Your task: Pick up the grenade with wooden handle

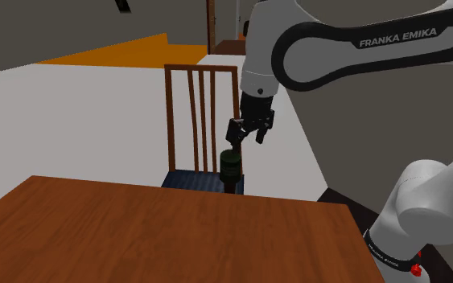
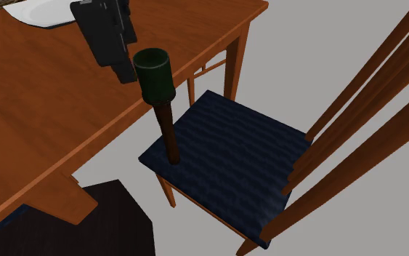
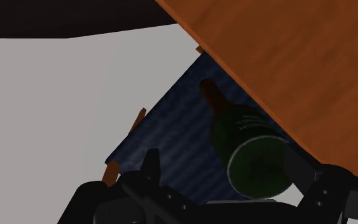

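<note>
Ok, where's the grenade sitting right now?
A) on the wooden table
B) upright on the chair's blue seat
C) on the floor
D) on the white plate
B: the grenade stands handle-down, green head up, on the dark blue chair seat, just off the edge of the table.

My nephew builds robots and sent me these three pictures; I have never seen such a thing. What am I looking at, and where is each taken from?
It is a white robot arm with a black two-finger gripper, drawn by a simulator. One camera looks over its shoulder, one stands near the chair, one rides on the gripper. The wooden table carries a white plate. Beside it, the chair with a blue seat bears a grenade: dark green head, wooden handle, standing on its handle end. The gripper hovers close above its head, fingers apart, holding nothing.
</note>
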Robot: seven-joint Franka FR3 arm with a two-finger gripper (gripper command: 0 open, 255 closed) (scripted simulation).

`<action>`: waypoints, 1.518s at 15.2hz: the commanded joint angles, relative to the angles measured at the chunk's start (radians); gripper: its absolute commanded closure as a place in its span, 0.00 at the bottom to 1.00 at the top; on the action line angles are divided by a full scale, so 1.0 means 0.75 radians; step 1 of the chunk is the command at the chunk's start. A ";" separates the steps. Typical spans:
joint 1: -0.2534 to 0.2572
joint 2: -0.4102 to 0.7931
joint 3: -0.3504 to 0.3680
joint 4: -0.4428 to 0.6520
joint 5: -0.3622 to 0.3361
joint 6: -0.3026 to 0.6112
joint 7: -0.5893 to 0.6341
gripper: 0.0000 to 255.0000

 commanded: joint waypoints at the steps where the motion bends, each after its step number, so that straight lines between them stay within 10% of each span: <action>1: -0.001 0.087 0.048 0.059 -0.005 0.035 0.066 0.00; 12: 0.004 0.166 0.097 -0.016 -0.010 0.193 0.114 0.00; 13: 0.004 0.165 0.096 -0.016 -0.010 0.191 0.113 1.00; 23: 0.004 0.163 0.094 -0.002 -0.011 0.175 0.114 1.00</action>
